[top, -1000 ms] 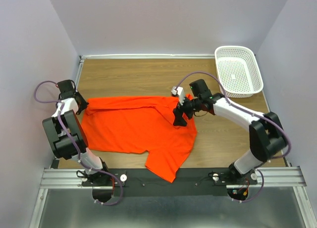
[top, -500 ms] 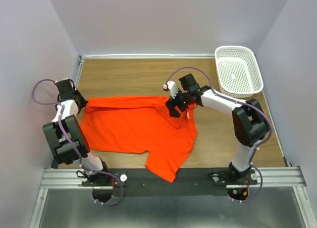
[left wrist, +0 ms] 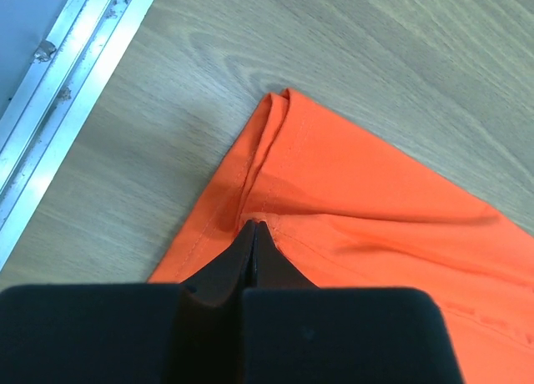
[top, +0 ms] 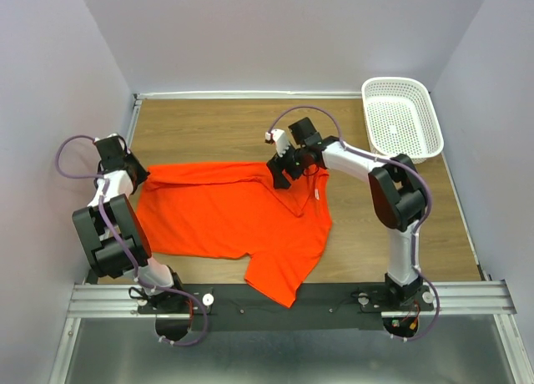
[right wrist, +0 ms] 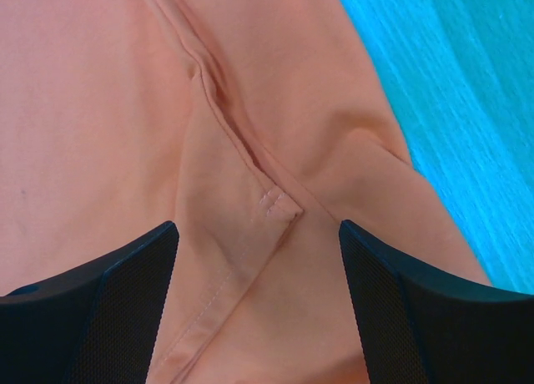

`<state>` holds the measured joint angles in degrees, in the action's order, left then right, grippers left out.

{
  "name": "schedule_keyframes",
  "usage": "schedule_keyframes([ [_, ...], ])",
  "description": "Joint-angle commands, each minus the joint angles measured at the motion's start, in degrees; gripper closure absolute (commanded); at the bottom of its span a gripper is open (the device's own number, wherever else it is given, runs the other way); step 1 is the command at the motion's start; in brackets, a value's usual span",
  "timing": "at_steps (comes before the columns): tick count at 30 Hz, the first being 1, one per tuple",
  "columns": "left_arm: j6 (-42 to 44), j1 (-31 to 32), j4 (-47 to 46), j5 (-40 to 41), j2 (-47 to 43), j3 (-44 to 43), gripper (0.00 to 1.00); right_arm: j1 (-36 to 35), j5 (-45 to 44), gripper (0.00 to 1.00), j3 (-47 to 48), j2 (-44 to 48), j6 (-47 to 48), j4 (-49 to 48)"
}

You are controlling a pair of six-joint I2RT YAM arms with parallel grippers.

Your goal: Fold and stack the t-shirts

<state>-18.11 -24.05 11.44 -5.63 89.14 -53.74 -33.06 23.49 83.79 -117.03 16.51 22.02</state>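
Note:
The bright orange t-shirt (top: 225, 213) lies spread on the wooden table, with one part hanging toward the near edge. My left gripper (top: 133, 175) sits at the shirt's far left corner. In the left wrist view its jaws (left wrist: 253, 227) are shut, pinching a puckered fold of the shirt (left wrist: 375, 192) near the hem. My right gripper (top: 280, 174) hovers over the shirt's back edge near the middle. In the right wrist view it (right wrist: 257, 227) is open wide, its fingers (right wrist: 125, 267) straddling a folded hem corner of the shirt (right wrist: 275, 202), which looks pale pink there.
A white perforated basket (top: 402, 118) stands at the back right corner. A metal rail (left wrist: 58, 83) runs along the table's left edge beside my left gripper. Bare wood (top: 217, 133) lies behind the shirt and to its right.
My right gripper has moved left and toward the back along the shirt, staying open. The left gripper has stayed at the shirt's left corner.

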Motion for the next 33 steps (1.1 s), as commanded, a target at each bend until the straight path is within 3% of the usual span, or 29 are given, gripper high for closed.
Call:
schedule_keyframes([
  [1,0.6,-0.3,-1.8,-2.3,-2.1,1.4,1.00,-0.3,0.6,0.16,1.3,-1.8,-1.7,0.0],
  [9,0.7,-0.3,-2.1,-2.7,-2.7,1.8,1.00,-0.3,3.1,0.32,1.6,-3.5,-1.7,0.2],
  [20,0.7,-0.4,-2.1,-2.7,-2.6,1.9,1.00,-0.3,5.1,0.80,-0.2,-0.1,-0.7,0.4],
  [28,0.8,-0.3,-2.1,-2.7,-2.6,1.9,1.00,-0.3,6.0,0.96,-1.7,4.3,0.3,0.5],
  [33,0.8,-0.3,-2.2,-2.8,-2.5,1.8,1.00,-1.6,19.5,0.99,-4.2,8.6,7.8,6.7],
])
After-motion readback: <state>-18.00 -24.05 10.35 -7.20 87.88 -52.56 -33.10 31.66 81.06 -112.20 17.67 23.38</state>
